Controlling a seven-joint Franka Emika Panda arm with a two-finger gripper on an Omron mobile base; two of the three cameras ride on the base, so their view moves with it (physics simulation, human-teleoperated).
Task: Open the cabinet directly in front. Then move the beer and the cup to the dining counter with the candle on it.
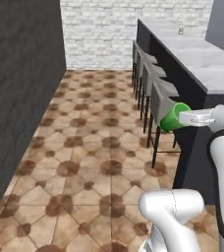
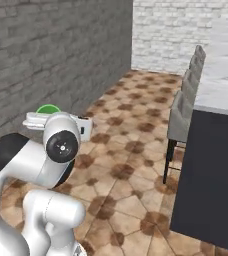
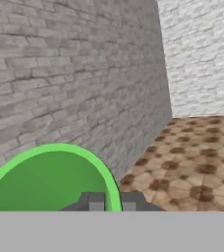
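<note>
My gripper (image 1: 182, 118) is shut on the rim of the bright-green cup (image 1: 173, 116), which lies tipped on its side in the air in front of me. In the hand view the cup's rim (image 3: 60, 150) curves up between the two dark fingertips (image 3: 95, 202). From the right base view the cup (image 2: 48, 108) peeks over the white hand. The dining counter (image 1: 207, 64), white marble on a dark base, runs along the right, and its near end (image 2: 221, 97) is close to me. A small candle (image 1: 181, 30) sits far down the counter. The beer and the cabinet are out of view.
Grey stools (image 1: 159, 91) line the counter's side (image 2: 186, 107), well away from the held cup. A dark grey brick wall (image 1: 20, 88) runs along the left. A white brick wall (image 1: 104, 29) closes the far end. Patterned brown tile floor (image 1: 94, 147) lies between.
</note>
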